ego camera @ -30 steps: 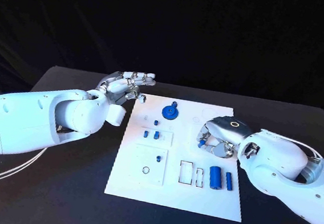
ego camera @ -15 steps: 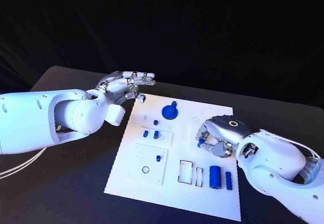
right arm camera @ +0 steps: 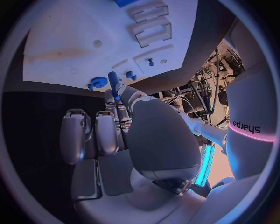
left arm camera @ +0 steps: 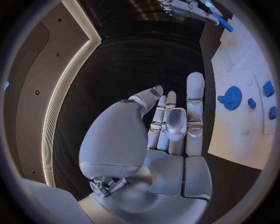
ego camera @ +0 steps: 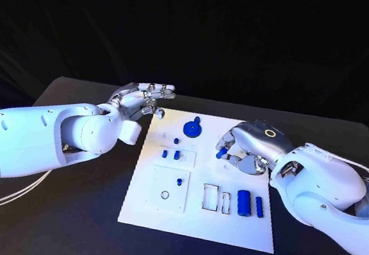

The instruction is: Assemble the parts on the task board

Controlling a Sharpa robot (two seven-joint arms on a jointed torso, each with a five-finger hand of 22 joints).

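Observation:
The white task board (ego camera: 191, 217) lies mid-table. On it sit a blue gear (ego camera: 193, 127), small blue studs (ego camera: 173, 154), a blue cylinder (ego camera: 243, 202) and a blue bar (ego camera: 259, 206). My right hand (ego camera: 246, 147) hovers over the board's far right part and pinches a thin blue peg (right arm camera: 113, 82) between thumb and finger; its tip (ego camera: 221, 153) pokes out below the hand. My left hand (ego camera: 141, 99) floats off the board's far left corner, fingers apart, holding nothing. In the left wrist view the left hand (left arm camera: 169, 126) faces the gear (left arm camera: 232, 98) and the board (left arm camera: 239, 135).
Two empty rectangular slots (ego camera: 217, 200) lie beside the blue cylinder. A raised white plate with holes (ego camera: 170, 190) takes up the board's left side. Black table (ego camera: 57, 212) surrounds the board. My left forearm (ego camera: 41, 137) spans the table's left part.
My right hand has risen and shifted a little toward the board's far side and the gear, turning the blue peg with it. The left hand has stayed put.

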